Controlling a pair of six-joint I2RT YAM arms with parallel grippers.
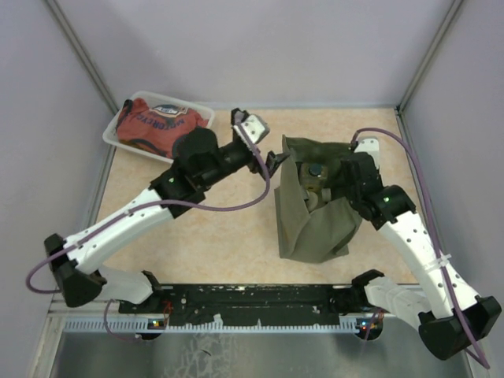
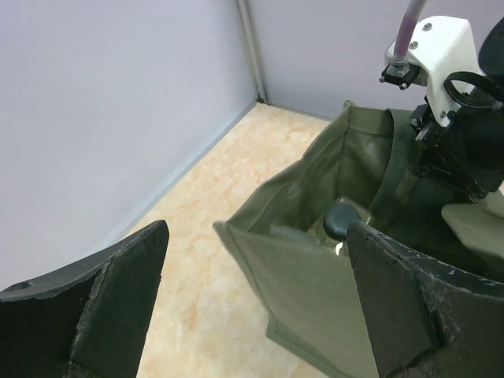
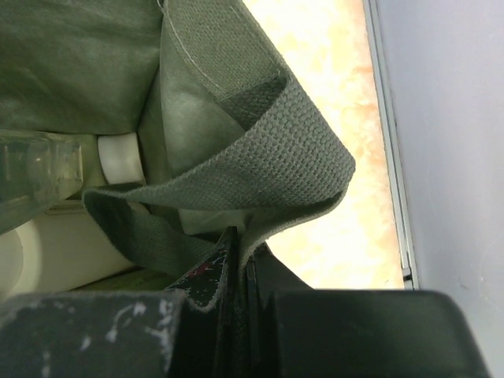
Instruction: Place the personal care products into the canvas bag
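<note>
The left tool (image 1: 274, 160) hung wide open and empty just beside the bag (image 1: 315, 228). The right tool (image 3: 236, 264) was pinched shut on its strap (image 3: 276, 150). A dark-capped bottle (image 2: 342, 220) lay inside with others. If that pinch slipped or tugged, the soft bag could sag or tip, spilling them onto the counter (image 1: 213, 236).

This was a robot test cell in a laboratory. Plain lavender-grey panel walls (image 1: 260, 47) boxed in a beige marbled tabletop (image 1: 228, 236), meeting at bare metal corner posts (image 1: 79, 43). Two white-and-black jointed robot arms (image 1: 134, 216), trailing purple cables (image 1: 228, 208), were bolted to a black mounting rail (image 1: 260, 298) at the near edge. A tall olive-green canvas bag (image 1: 315, 228) and a shallow clear plastic tray (image 1: 112, 135) holding red printed cloth (image 1: 157, 126) sat there as loose props.
</note>
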